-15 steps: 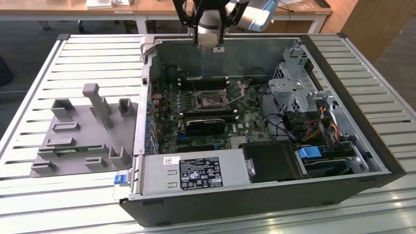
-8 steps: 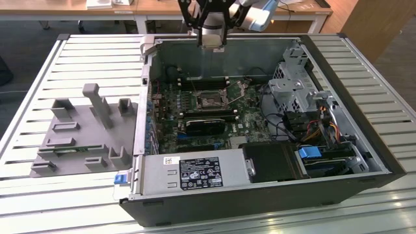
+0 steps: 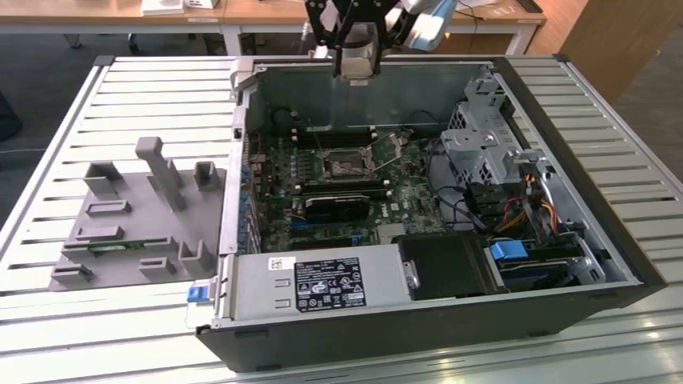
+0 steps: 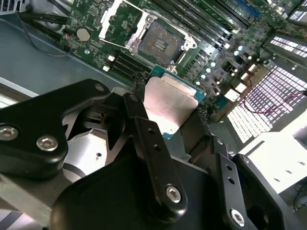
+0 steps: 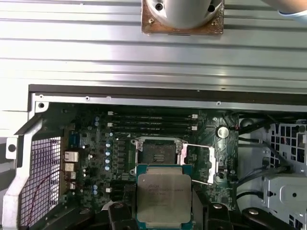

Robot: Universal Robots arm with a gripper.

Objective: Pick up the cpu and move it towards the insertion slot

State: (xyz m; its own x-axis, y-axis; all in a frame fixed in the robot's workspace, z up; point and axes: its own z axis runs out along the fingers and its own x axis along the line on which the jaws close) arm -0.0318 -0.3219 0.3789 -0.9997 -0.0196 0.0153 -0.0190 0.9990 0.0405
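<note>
Arm: in the exterior view your arm came in from the far edge, wrist pointing down, dark links bunched above a pale grey end piece.
Gripper (image 3: 357, 70): it hung above the rear wall of the open computer case (image 3: 427, 200), well clear of the board below.
Fingers (image 4: 148, 139): in the second wrist view you had two black fingers, linked and bolted, angled forward from the wrist housing.
Grip: your gripper (image 4: 170, 108) was closed on the cpu (image 4: 170, 103), one finger on each opposite edge.
Hold: in the first wrist view your gripper (image 5: 164, 211) carried the cpu (image 5: 164, 196) flat, metal top facing the camera.
</note>
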